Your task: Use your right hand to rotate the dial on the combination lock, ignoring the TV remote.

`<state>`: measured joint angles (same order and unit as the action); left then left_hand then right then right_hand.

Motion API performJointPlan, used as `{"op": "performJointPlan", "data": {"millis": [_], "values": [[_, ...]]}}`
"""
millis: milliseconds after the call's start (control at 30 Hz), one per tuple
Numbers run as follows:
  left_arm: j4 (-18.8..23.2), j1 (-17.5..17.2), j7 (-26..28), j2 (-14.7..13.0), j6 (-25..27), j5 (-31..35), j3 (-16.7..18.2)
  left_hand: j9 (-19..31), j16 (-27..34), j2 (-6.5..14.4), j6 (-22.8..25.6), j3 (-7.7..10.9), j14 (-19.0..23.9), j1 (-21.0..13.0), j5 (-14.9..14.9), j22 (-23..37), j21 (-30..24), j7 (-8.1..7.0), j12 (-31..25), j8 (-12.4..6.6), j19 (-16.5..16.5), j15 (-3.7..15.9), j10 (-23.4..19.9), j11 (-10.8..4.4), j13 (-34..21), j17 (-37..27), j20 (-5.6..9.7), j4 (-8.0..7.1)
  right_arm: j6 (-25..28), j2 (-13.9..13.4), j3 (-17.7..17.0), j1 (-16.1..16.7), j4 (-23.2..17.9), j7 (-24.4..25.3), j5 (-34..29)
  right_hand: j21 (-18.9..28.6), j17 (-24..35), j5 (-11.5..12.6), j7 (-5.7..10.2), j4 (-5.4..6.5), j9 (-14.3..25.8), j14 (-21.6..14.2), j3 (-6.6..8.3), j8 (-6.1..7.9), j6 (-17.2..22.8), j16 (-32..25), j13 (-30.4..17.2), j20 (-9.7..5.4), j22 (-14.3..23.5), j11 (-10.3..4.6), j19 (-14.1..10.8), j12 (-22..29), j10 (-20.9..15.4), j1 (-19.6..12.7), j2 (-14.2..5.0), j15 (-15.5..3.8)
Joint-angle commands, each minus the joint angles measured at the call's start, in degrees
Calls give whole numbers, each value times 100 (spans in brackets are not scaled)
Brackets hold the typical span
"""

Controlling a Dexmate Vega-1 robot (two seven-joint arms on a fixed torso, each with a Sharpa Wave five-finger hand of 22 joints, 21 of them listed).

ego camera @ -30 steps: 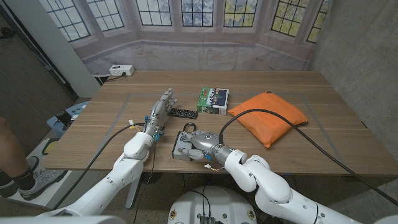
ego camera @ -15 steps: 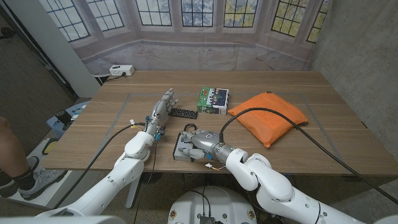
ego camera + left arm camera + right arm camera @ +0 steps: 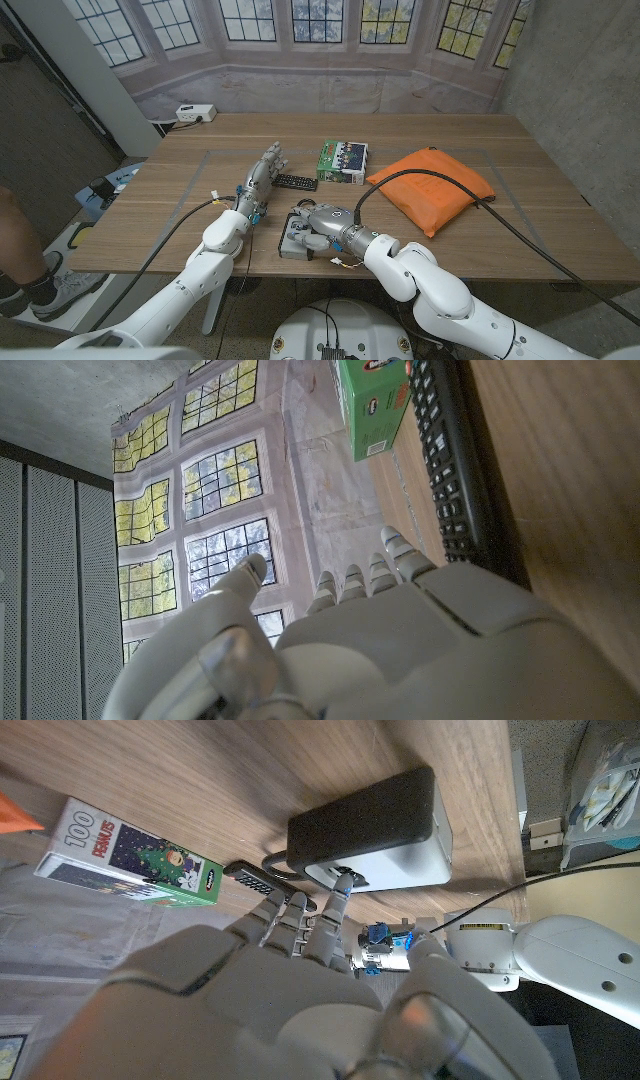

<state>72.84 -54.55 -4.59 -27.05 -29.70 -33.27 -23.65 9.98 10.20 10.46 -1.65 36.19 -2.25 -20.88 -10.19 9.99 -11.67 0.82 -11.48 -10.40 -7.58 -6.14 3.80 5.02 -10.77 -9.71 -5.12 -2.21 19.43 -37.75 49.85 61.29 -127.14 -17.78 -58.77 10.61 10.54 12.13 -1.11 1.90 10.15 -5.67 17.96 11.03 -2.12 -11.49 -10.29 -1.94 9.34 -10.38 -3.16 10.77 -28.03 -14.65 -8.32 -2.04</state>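
The combination lock (image 3: 293, 240) is a grey box with a dark shackle near the table's front edge, left of centre. In the right wrist view the combination lock (image 3: 372, 818) shows a black side and a pale face; I cannot make out its dial. My right hand (image 3: 322, 224) lies over the lock's right part. Its fingertips (image 3: 341, 883) touch the pale face, with the thumb held apart. The black TV remote (image 3: 295, 182) lies behind the lock. My left hand (image 3: 260, 174) stands beside the TV remote (image 3: 452, 455), fingers stretched out and holding nothing.
A green puzzle box (image 3: 343, 160) sits behind the remote, and an orange bag (image 3: 432, 187) lies to the right with a black cable over it. A white power strip (image 3: 195, 113) is at the far left corner. A person's leg (image 3: 20, 262) shows at the left edge.
My right hand has crept a little to the right over the lock. The left hand, the lock and the remote have stayed put.
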Motion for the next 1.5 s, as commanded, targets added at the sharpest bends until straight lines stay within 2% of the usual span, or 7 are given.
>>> {"op": "performJointPlan", "data": {"millis": [33,767,1500], "values": [[-60,52,-10,30,26,6,-23,34,22,18,-22,33,23,-53,-12,23,5,-15,-33,-15,-29,-20,9,58,-25,-18,12,-5,-26,6,-54,-25,-17,22,79,39,8,-1,7,-38,10,-75,34,35,49,-23,-6,-441,18,47,-32,4,-30,-101,-2,-244],[-203,126,-59,54,22,-5,-33,34,21,23,-23,32,21,-56,-11,23,6,-12,-33,-15,-30,-27,11,49,-25,-19,9,-4,3,50,16,-148,279,65,184,32,15,-16,35,-58,11,-93,65,24,61,-20,-10,-438,19,80,-55,-4,-44,-104,8,-242],[-308,184,-111,100,-41,-1,-50,34,21,23,-26,32,23,-62,-11,23,7,-16,-34,-14,-30,-23,10,53,-26,-18,9,-1,53,30,132,-157,331,162,181,30,24,-29,55,-56,13,-102,91,18,80,-19,-14,-452,19,93,-82,-6,-67,-78,6,-251]]}}
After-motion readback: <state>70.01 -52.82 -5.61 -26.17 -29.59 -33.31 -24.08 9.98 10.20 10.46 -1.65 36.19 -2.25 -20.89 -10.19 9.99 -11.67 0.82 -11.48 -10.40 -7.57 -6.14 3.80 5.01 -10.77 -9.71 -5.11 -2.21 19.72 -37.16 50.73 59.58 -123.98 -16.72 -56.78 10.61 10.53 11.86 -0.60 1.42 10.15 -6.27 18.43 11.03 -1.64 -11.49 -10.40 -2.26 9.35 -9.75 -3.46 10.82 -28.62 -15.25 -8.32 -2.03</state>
